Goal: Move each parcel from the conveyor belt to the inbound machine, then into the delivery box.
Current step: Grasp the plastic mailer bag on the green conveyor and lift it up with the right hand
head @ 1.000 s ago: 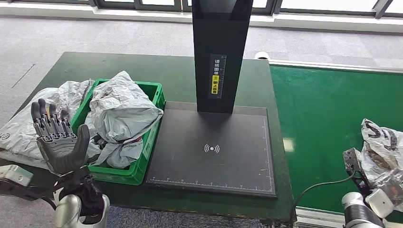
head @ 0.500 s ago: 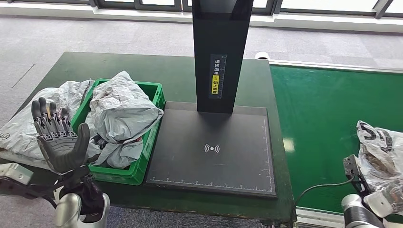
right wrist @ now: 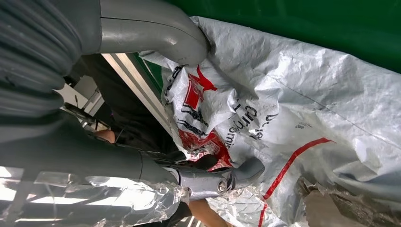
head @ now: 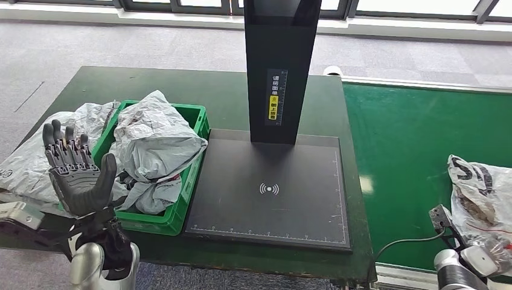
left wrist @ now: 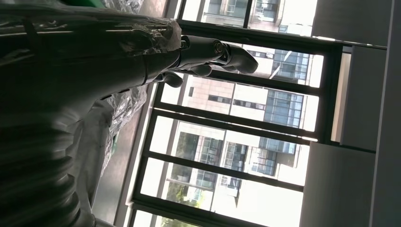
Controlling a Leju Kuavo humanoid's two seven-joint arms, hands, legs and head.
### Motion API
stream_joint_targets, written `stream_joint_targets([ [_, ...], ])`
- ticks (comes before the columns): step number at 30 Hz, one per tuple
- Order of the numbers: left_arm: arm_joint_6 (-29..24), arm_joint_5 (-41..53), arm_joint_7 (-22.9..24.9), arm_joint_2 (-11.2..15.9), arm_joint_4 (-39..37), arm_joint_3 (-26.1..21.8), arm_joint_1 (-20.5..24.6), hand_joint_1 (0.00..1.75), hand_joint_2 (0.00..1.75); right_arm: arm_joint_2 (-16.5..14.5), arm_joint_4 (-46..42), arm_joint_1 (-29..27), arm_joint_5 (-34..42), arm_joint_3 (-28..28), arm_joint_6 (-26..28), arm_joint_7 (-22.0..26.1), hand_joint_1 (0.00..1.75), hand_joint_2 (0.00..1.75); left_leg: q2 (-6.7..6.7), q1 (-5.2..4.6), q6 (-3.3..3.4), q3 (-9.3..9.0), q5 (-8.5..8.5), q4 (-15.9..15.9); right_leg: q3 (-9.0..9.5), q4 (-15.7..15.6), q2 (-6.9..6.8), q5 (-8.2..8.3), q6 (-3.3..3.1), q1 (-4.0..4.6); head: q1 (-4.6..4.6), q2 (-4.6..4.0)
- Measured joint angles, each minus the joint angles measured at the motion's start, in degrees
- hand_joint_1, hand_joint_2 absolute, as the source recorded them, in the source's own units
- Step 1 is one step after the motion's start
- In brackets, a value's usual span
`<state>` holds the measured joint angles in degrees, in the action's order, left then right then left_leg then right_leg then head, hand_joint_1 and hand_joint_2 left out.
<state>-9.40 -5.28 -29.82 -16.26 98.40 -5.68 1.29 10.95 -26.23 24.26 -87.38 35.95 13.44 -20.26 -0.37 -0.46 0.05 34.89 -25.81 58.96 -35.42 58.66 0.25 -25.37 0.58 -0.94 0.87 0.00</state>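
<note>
Green conveyor belt carries a grey parcel at its near edge; right hand has thumb and fingers open at it. Left hand raised beside the green delivery box, fingers spread, holding nothing.

A crumpled grey plastic parcel with black lettering and red markings is seen lying on the green conveyor belt, at its near right edge, and is not yet gripped by the right hand. The inbound machine, a flat black plate with a black upright post at its far edge, is set on the table beside the belt. The green delivery box stands touching the plate's left edge and is filled with grey parcels.
</note>
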Motion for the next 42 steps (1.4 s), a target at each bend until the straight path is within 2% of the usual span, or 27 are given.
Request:
stream_joint_targets([
  [3, 0.15, 0.31, 0.15, 0.00, -0.08, 0.00, 0.20, 0.00, 1.75, 0.00, 0.00, 0.01, -0.07, 0.00, -0.86, -0.14, 1.75, 1.75, 0.00, 0.00, 0.00, -0.01, 0.00, 0.00, 0.02, 0.00, 0.00, 0.00, 0.00, 0.01, 0.00, 0.00],
  [27, 0.15, 1.51, 1.13, -0.05, -0.19, -0.03, 0.88, 0.00, 1.75, -1.83, -4.32, -0.29, -1.10, 0.11, -0.61, 3.31, 1.75, 1.75, -0.01, 0.01, -0.01, 0.00, 0.01, 0.00, 0.05, 0.01, -0.01, 0.01, 0.01, 0.00, 0.00, 0.00],
  [29, 0.01, 1.54, 1.18, -0.07, 0.02, -0.10, 0.84, 0.00, 1.75, -2.81, -6.02, -0.46, -0.15, 0.08, 0.26, 5.86, 1.75, 1.75, 0.00, 0.01, -0.01, 0.00, 0.02, -0.01, 0.06, 0.01, 0.00, 0.02, 0.00, 0.00, 0.00, 0.00],
  [31, -0.18, 1.60, 1.31, -0.09, 0.34, -0.19, 0.80, 0.00, 1.75, -4.86, -9.95, -0.96, 2.54, -0.28, 0.84, 10.44, 1.75, 1.75, 0.02, 0.01, -0.02, -0.02, 0.02, -0.01, 0.05, 0.02, 0.02, 0.02, 0.00, 0.01, 0.00, 0.00],
  [36, -0.27, 1.66, 1.36, -0.19, 0.81, -0.50, 0.70, 0.00, 1.75, -11.36, -24.19, -3.60, 18.79, -5.00, -1.80, 25.42, 1.75, 1.75, 0.02, 0.07, -0.08, -0.03, 0.06, -0.02, 0.04, 0.04, 0.02, 0.01, -0.02, 0.07, 0.00, 0.00],
  [40, -0.26, 1.68, 1.10, -0.20, 0.82, -0.60, 0.69, 0.00, 1.75, -14.73, -33.43, -5.47, 26.27, -10.62, -3.98, 29.41, 1.75, 1.75, -0.02, 0.10, -0.11, -0.02, 0.08, -0.03, 0.03, 0.05, -0.01, 0.00, -0.04, 0.10, 0.01, 0.00],
  [42, -0.22, 1.75, 0.98, -0.20, 0.69, -0.63, 0.72, 0.00, 1.75, -16.07, -36.97, -6.32, 32.06, -13.11, -6.15, 33.80, 1.75, 1.75, 0.00, 0.10, -0.11, -0.01, 0.08, -0.03, 0.02, 0.05, 0.01, 0.00, -0.04, 0.09, 0.00, 0.00],
])
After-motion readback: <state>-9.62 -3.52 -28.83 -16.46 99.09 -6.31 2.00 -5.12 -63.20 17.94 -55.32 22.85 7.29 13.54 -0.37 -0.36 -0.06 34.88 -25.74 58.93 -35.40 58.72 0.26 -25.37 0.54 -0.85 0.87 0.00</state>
